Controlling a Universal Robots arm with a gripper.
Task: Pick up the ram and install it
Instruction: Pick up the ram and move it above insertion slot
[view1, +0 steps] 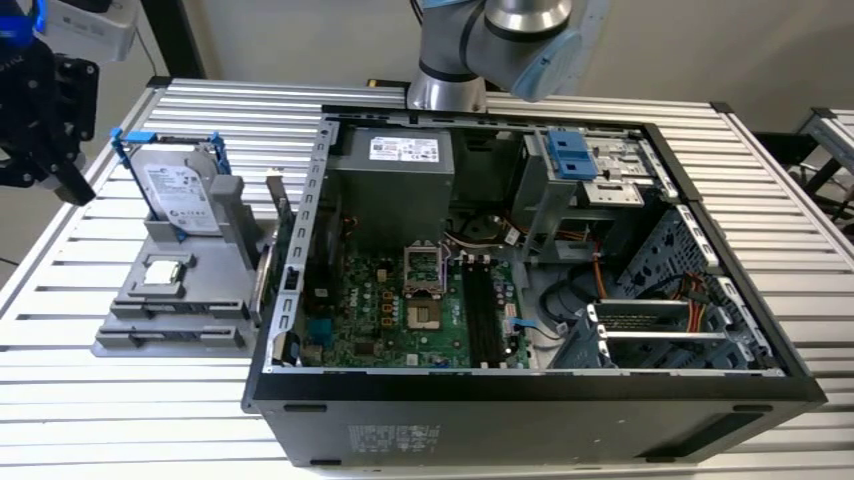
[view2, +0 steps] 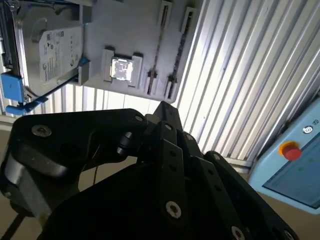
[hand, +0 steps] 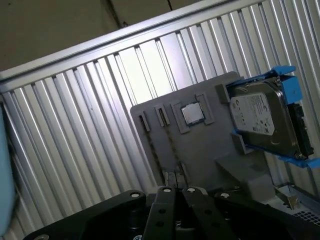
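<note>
My gripper (view1: 70, 182) hangs at the exterior view's far left, above and beside the grey holder (view1: 140, 318). Its black fingers (view2: 161, 112) meet at their tips with nothing between them, and in both wrist views they point down at the holder (hand: 200, 155). Two narrow slots (view2: 156, 55) run along the holder next to the small silver processor chip (view2: 121, 68). They show thin dark lines edge-on, and I cannot tell whether the ram stands in one. The black memory slots (view1: 481, 315) lie on the motherboard inside the open computer case.
A silver hard drive (view1: 180, 190) in blue rails stands upright at the holder's far end. The open case (view1: 534, 395) takes up the middle and the exterior view's right of the ribbed metal table (view1: 80, 400). A blue panel with a red button (view2: 290, 150) is near the table's edge.
</note>
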